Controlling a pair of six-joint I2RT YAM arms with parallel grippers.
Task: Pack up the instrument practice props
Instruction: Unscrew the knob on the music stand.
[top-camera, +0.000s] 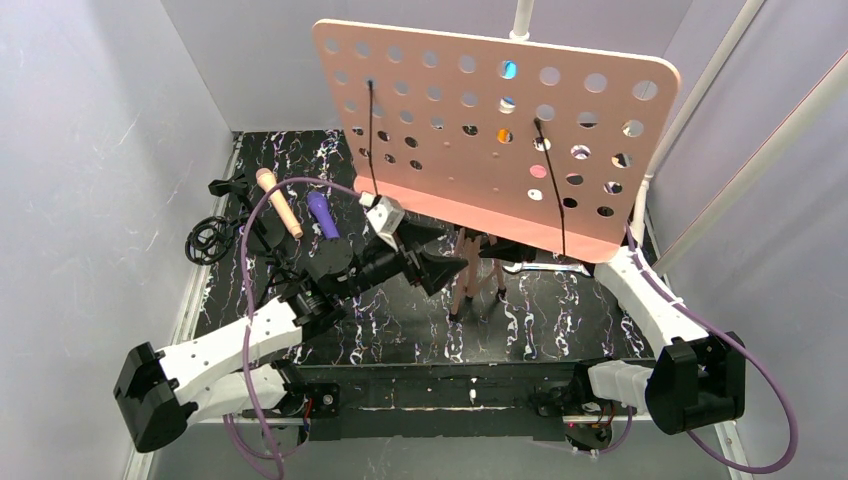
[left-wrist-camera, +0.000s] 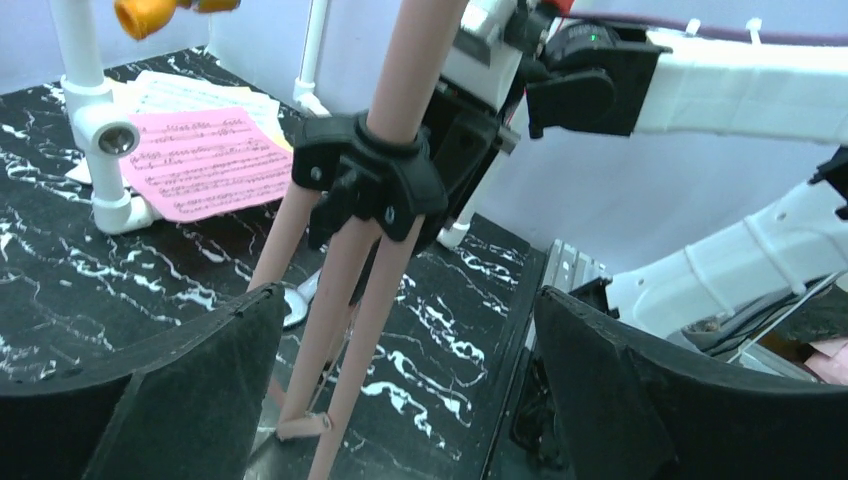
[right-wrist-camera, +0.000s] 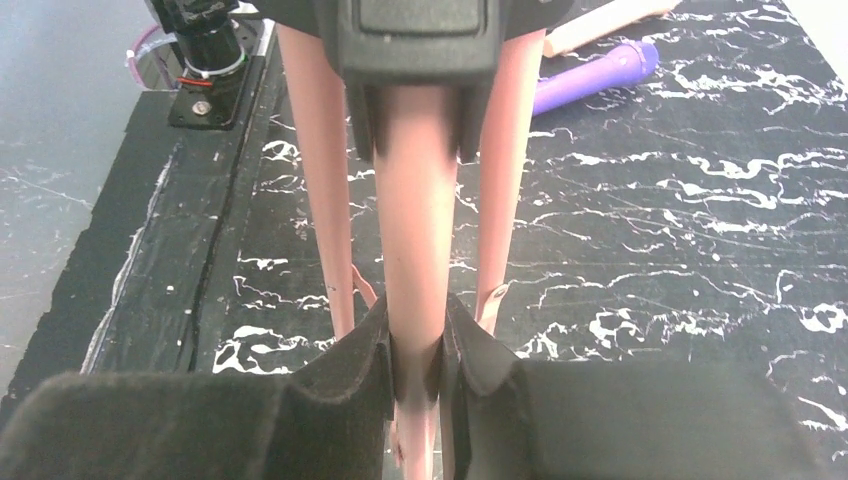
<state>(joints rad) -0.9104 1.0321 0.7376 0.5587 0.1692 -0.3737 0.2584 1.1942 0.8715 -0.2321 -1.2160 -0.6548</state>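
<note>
The salmon-pink perforated music rest (top-camera: 490, 130) stands upright mid-table on its tripod legs (top-camera: 470, 275). My left gripper (top-camera: 440, 262) is open at the legs' left side. In the left wrist view (left-wrist-camera: 405, 300) the legs (left-wrist-camera: 350, 290) stand between its jaws, close to the left finger. My right gripper (right-wrist-camera: 415, 370) is shut on one tripod leg (right-wrist-camera: 412, 230); from above it (top-camera: 497, 250) is mostly hidden under the rest. A peach microphone (top-camera: 279, 203) and a purple microphone (top-camera: 323, 214) lie at the back left beside black mic holders (top-camera: 215, 238). Pink (left-wrist-camera: 205, 165) and white music sheets (left-wrist-camera: 190, 95) lie behind the rest.
A white pipe (left-wrist-camera: 95, 120) with an orange valve (left-wrist-camera: 145, 12) stands by the sheets. A silver wrench (top-camera: 545, 267) lies right of the tripod. White frame poles (top-camera: 690, 110) rise at the right. Grey walls close in the black marbled table (top-camera: 400, 330).
</note>
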